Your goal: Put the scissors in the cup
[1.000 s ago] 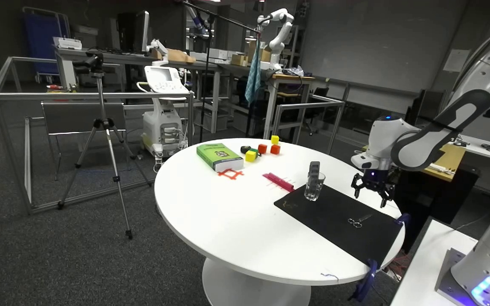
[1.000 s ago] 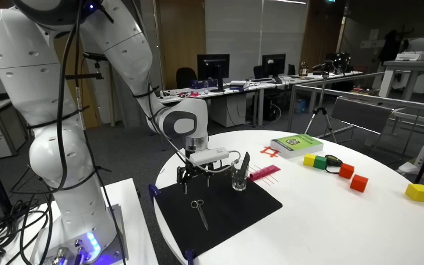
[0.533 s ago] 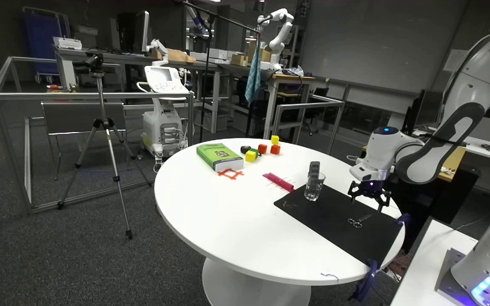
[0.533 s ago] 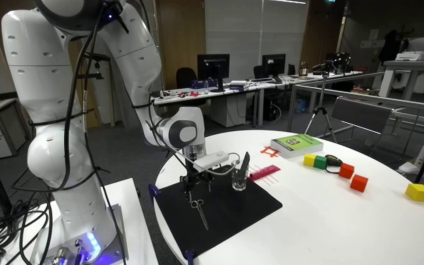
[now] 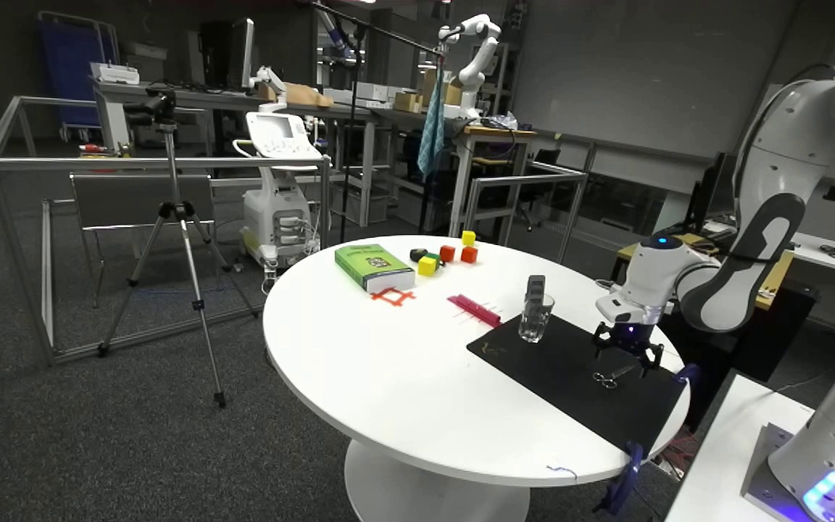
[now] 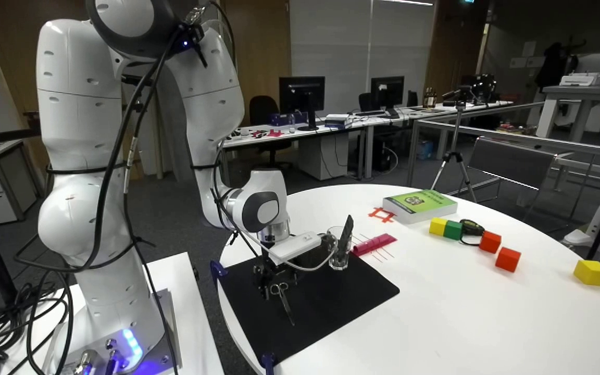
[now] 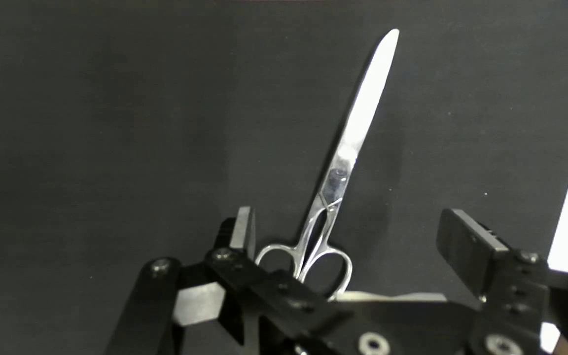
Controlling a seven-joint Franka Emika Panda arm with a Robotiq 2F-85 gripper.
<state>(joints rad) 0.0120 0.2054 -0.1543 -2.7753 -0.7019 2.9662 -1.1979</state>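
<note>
Close to the black gripper (image 7: 356, 240), silver scissors (image 7: 347, 154) are gleaming on a black mat (image 7: 131, 133). Farther from it, a cup (image 5: 532, 330) is looking clear, a book (image 6: 421, 202) is showing green, and blocks (image 6: 508, 259) are showing red, yellow and green.

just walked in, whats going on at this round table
A Franka Panda arm has its hand open over a pair of metal scissors, which lie flat on a black mat, not gripped yet. The job seems to be putting them in the clear drinking glass standing on the same mat. That glass already holds a dark object I can't identify, poking out of the top.
</note>
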